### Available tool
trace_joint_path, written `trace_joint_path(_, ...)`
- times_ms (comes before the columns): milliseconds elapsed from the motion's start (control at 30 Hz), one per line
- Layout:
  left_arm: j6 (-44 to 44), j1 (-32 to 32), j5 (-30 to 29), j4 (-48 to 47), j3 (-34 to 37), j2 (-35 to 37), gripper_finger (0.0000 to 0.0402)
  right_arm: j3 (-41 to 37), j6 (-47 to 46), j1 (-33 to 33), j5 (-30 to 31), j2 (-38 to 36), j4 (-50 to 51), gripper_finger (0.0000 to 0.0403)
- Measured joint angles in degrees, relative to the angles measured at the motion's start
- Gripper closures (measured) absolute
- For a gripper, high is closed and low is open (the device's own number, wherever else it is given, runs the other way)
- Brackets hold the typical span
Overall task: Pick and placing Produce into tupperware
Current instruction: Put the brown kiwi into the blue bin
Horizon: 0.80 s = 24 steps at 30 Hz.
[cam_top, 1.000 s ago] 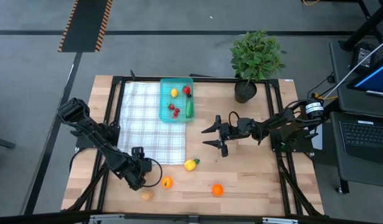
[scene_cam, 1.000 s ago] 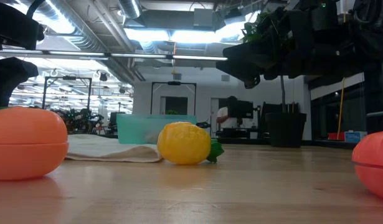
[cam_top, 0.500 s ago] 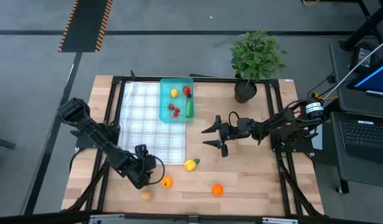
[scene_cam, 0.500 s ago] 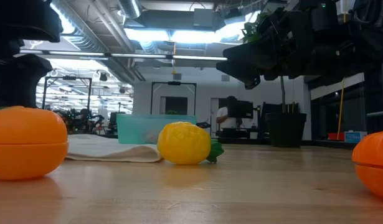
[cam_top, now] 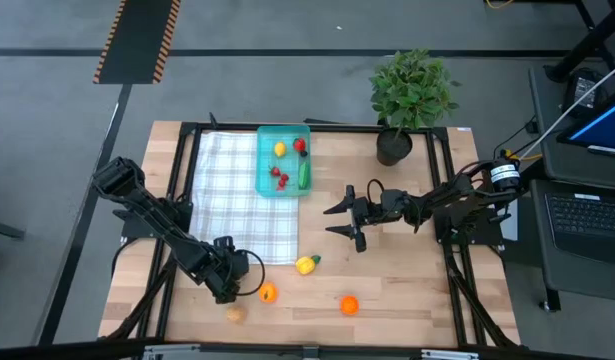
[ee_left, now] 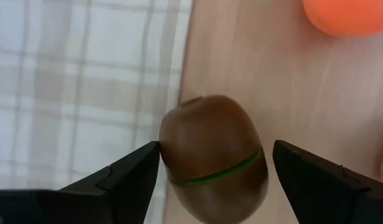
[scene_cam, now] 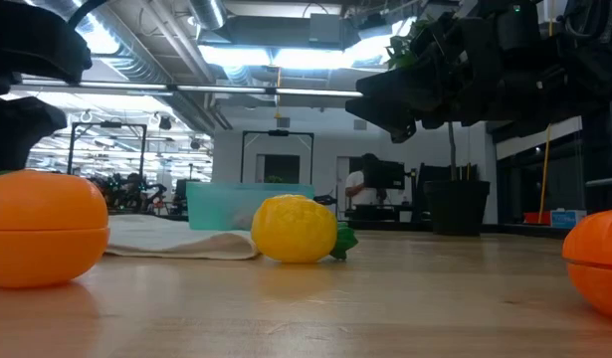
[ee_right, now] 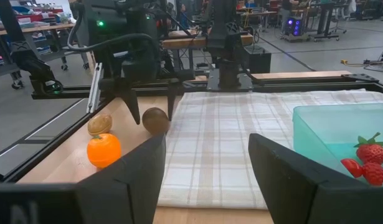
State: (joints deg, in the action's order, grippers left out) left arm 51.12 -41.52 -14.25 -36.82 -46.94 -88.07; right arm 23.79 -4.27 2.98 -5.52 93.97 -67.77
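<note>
A wooden table (cam_top: 407, 290) carries a checked cloth (cam_top: 237, 195), with a workshop beyond. The left gripper (cam_top: 237, 275), lower left in the high view, has its fingers spread around a brown produce piece (ee_left: 213, 158); it sat slightly farther left a second ago. The right gripper (cam_top: 345, 218) hovers mid-table, fingers wide. The tupperware (cam_top: 283, 160) sits upper centre.

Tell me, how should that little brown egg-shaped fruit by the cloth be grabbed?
Across its rounded middle, coming from above. The brown fruit sits between the open fingers of the left gripper, one on each side. Its smooth oval shape probably slips unless squeezed near the widest part.
</note>
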Motion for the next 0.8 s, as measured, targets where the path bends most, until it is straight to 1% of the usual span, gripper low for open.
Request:
trace_joint_path(133,2.36,0.00,0.29,0.00,0.00,0.00,0.0099,0.00,0.00,0.00,0.00,0.00,0.01,0.0171)
trace_joint_path(500,2.59,0.00,0.20,0.55,0.00,0.00,0.0099,0.00,0.00,0.00,0.00,0.00,0.05,0.0171)
trace_joint_path(800,4.23,-0.15,-1.03,0.48,0.00,0.00,0.0099,0.00,0.02,-0.02,0.00,0.00,0.31,0.0171)
